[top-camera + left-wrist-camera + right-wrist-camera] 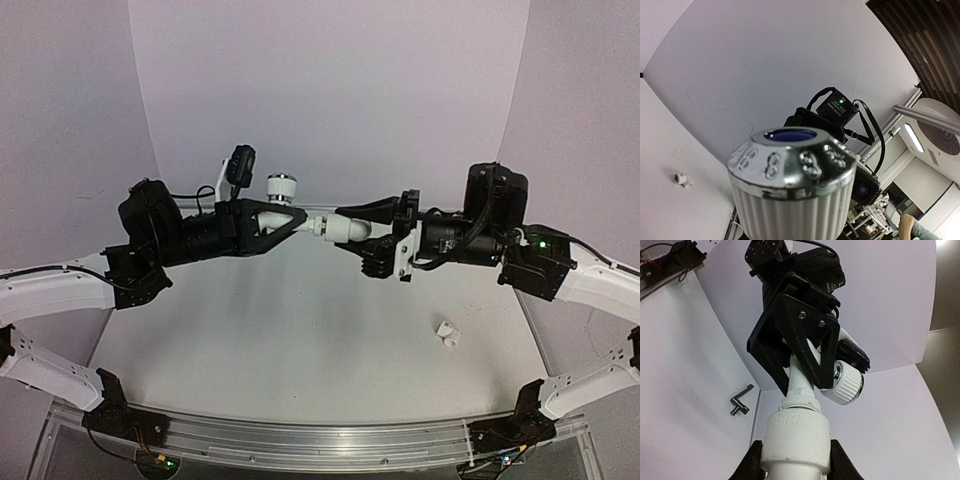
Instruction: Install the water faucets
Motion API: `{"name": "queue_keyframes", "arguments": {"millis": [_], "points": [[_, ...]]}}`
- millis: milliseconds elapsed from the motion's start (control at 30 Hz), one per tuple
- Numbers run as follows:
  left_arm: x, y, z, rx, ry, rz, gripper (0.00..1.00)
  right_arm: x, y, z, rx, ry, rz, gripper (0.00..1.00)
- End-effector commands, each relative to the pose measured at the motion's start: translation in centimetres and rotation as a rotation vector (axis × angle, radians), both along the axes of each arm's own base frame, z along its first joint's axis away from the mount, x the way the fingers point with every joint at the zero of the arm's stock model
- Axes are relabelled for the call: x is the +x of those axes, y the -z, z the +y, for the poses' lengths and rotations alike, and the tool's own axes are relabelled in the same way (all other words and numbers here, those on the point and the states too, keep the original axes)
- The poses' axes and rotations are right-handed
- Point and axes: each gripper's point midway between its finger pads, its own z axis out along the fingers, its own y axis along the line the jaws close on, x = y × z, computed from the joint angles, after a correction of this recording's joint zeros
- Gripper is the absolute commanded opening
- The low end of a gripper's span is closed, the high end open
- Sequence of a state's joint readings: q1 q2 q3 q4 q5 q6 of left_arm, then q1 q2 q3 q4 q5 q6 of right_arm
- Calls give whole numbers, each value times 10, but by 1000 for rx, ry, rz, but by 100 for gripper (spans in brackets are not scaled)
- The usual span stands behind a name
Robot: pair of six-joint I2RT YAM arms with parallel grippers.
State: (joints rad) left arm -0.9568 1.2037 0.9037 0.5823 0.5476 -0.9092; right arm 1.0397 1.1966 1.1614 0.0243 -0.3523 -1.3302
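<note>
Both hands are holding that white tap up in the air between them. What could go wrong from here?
1. The tap body and tubular fitting hang above the table, gripped only by the left hand and right hand; a slip could drop them.
2. If the hands are not lined up, the joint may jam.
3. The small white part lies near the right arm and might get knocked.

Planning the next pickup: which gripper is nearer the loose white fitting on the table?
Right. The right gripper hangs raised, left of the fitting; the left gripper is farther left.
</note>
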Motion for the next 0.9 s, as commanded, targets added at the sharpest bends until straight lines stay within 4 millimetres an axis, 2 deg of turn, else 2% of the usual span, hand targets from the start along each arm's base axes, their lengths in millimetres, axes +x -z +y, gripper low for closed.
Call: {"name": "queue_keyframes", "arguments": {"millis": [0, 233, 467, 600, 700, 800, 867], "points": [[-27, -39, 10, -84, 49, -275, 0, -15, -51, 1, 185, -62, 309, 13], [-39, -33, 8, -20, 53, -502, 0, -25, -70, 4, 290, -125, 760, 1], [-44, -27, 18, 5, -21, -724, 0, -25, -82, 11, 364, -153, 1244, 1], [-41, -26, 22, 36, -72, -803, 0, -24, -75, 19, 319, -193, 1523, 3], [-34, -29, 24, 52, -117, -783, 0, -16, -65, 25, 276, -196, 1677, 18], [-21, -38, 26, 44, -179, -663, 0, -12, -67, 24, 255, -212, 1673, 52], [-9, -43, 30, 42, -234, -559, 0, -4, -68, 18, 274, -172, 1591, 69]]}}
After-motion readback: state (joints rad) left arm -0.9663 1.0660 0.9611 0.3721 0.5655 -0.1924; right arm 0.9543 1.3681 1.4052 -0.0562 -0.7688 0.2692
